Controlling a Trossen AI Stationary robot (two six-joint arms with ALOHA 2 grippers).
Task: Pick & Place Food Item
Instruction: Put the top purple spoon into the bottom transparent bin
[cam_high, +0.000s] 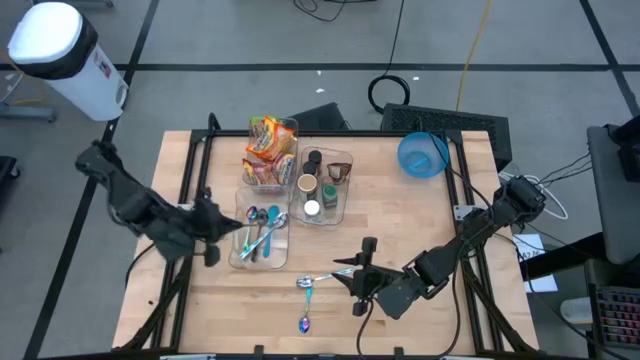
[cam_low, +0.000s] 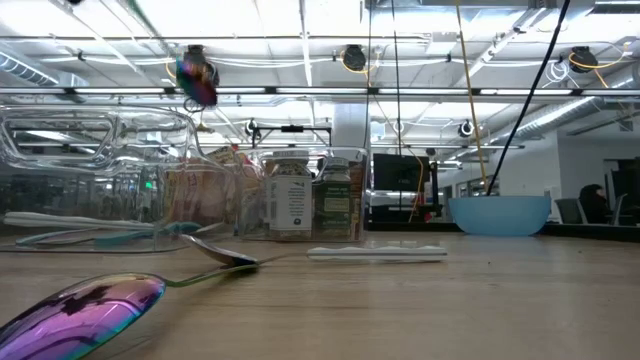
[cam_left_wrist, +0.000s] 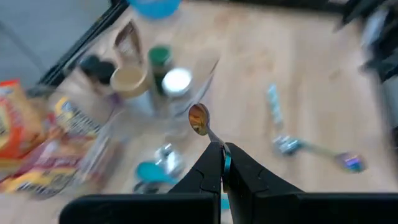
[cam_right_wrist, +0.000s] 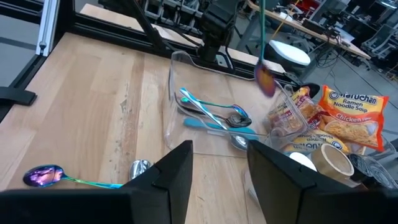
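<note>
Spoon clamped in left gripper above the cutlery bin

Left gripper (cam_left_wrist: 222, 163) is closed on a spoon (cam_left_wrist: 200, 119), bowl pointing away from the fingers, handle running back between them, over the bin (cam_high: 262, 240) near the table's left edge. Right gripper (cam_right_wrist: 219, 163), fingers apart and empty, waits near the front edge beside two loose spoons (cam_high: 312, 284).
</note>
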